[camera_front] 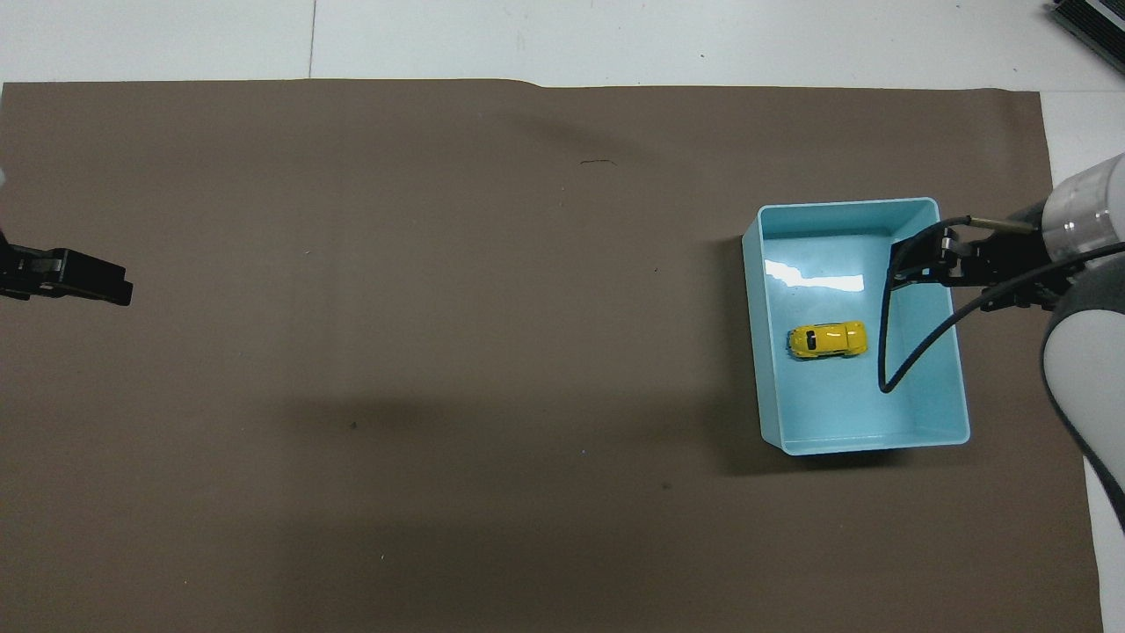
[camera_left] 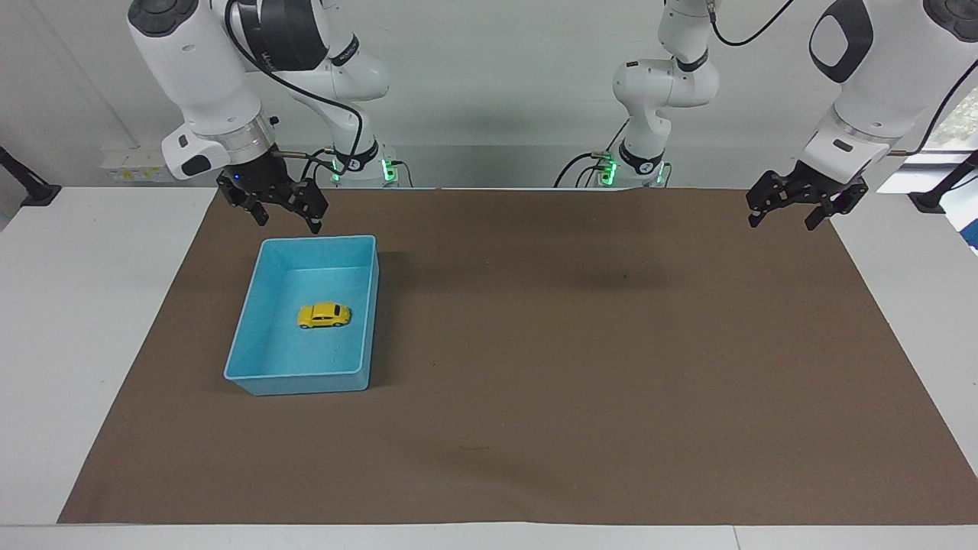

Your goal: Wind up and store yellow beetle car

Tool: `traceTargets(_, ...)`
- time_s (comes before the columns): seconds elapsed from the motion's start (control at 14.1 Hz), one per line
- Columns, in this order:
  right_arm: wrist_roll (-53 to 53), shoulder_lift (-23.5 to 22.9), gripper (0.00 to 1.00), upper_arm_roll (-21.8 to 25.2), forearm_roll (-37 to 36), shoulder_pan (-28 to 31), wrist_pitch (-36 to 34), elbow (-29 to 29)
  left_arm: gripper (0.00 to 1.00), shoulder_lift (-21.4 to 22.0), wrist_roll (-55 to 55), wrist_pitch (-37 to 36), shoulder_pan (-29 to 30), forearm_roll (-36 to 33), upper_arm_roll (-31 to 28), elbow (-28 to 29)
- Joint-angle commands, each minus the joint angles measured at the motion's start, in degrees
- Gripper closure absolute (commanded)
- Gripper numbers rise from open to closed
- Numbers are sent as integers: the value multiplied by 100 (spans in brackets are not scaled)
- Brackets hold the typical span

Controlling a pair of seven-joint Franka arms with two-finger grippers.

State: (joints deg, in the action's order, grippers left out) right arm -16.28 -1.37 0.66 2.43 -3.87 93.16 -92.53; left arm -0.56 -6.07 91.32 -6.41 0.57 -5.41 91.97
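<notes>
The yellow beetle car (camera_left: 324,315) lies on its wheels on the floor of the blue bin (camera_left: 306,383), near the middle; it also shows in the overhead view (camera_front: 826,339). My right gripper (camera_left: 289,223) is open and empty, up in the air over the bin's edge toward the right arm's end, clear of the car; it also shows in the overhead view (camera_front: 914,268). My left gripper (camera_left: 782,221) is open and empty and waits over the brown mat's edge at the left arm's end of the table; it also shows in the overhead view (camera_front: 105,286).
The blue bin (camera_front: 844,404) stands on a brown mat (camera_left: 581,367) that covers most of the white table. The right arm's black cable (camera_front: 888,369) hangs in a loop over the bin.
</notes>
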Motion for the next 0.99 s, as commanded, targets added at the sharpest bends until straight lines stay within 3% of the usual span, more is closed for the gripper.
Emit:
traceTargets(0.0,-60,-21,0,-13,21,71,-70,130,0,12,62,-115,87,-119,75,-65)
traceTargets(0.92,-51,32,0,31,108,114,-53,121,0,12,62,-115,87,-119,75,-65)
